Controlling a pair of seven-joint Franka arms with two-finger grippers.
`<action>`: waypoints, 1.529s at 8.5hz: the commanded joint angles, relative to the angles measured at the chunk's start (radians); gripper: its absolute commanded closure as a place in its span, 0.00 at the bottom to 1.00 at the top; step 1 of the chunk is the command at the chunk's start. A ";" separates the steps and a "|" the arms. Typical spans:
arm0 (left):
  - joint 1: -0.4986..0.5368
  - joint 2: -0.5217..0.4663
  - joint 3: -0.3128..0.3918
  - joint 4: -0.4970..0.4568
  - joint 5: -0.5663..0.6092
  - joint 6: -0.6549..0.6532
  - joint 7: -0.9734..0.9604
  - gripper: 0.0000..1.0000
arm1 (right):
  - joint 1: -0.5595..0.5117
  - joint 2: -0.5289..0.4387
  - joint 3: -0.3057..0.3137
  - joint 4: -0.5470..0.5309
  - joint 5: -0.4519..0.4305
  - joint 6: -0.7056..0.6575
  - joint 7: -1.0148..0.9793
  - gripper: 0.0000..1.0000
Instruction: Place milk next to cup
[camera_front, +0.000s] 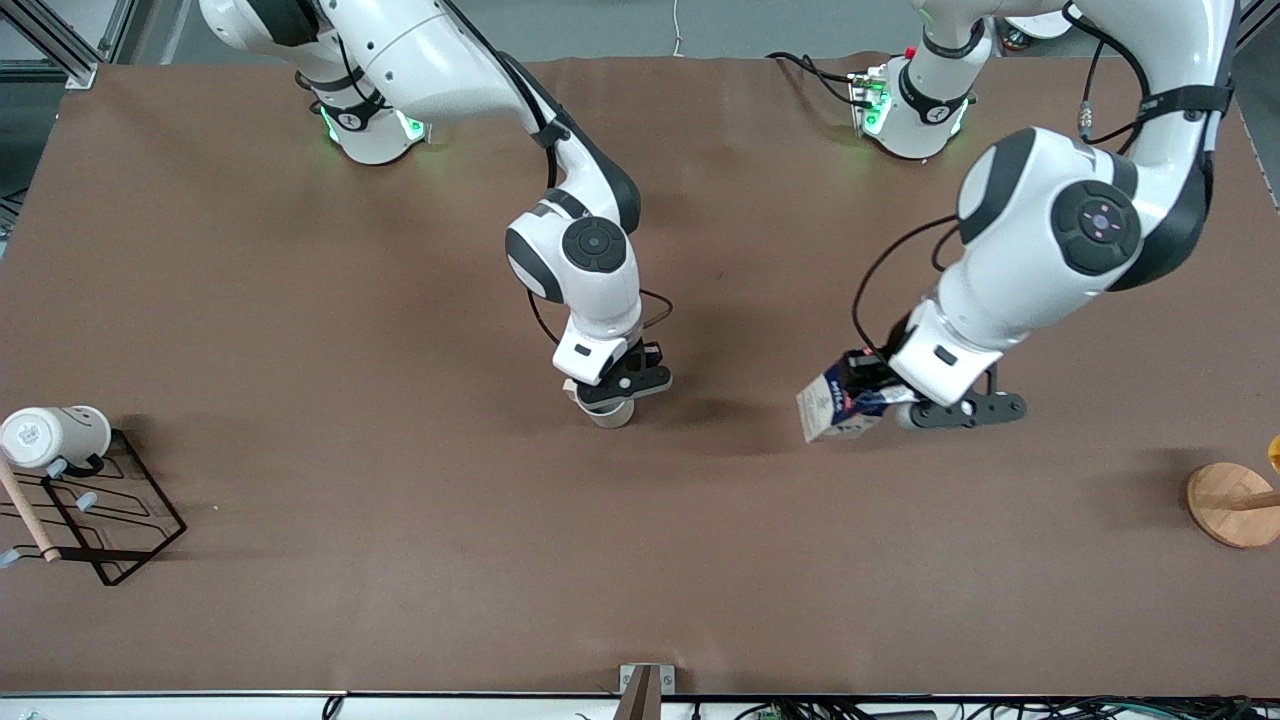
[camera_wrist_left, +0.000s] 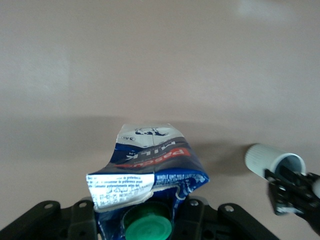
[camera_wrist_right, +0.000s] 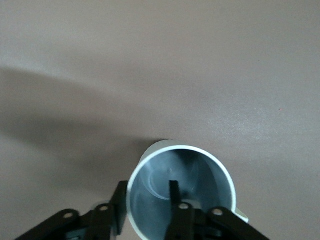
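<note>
The milk, a blue and white carton with a green cap, hangs tilted in my left gripper, which is shut on its top high above the table. In the left wrist view the milk fills the space between the jaws. The cup, beige-grey, stands near the table's middle, toward the right arm's end from the milk. My right gripper is over the cup's rim. In the right wrist view one finger is inside the cup and one outside, with a gap between them. The cup also shows in the left wrist view.
A larger cream mug lies on a black wire rack with a wooden stick at the right arm's end. A round wooden base stands at the left arm's end.
</note>
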 joint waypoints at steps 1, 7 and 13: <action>0.008 -0.018 -0.062 0.007 -0.002 -0.032 -0.071 0.56 | 0.000 -0.005 0.002 0.030 -0.017 -0.012 0.143 0.00; -0.097 -0.029 -0.150 0.016 0.057 -0.050 -0.301 0.56 | -0.234 -0.295 0.008 -0.044 0.213 -0.255 0.060 0.01; -0.396 0.150 -0.144 0.125 0.216 0.008 -0.504 0.56 | -0.769 -0.505 0.004 -0.023 0.153 -0.618 -0.535 0.00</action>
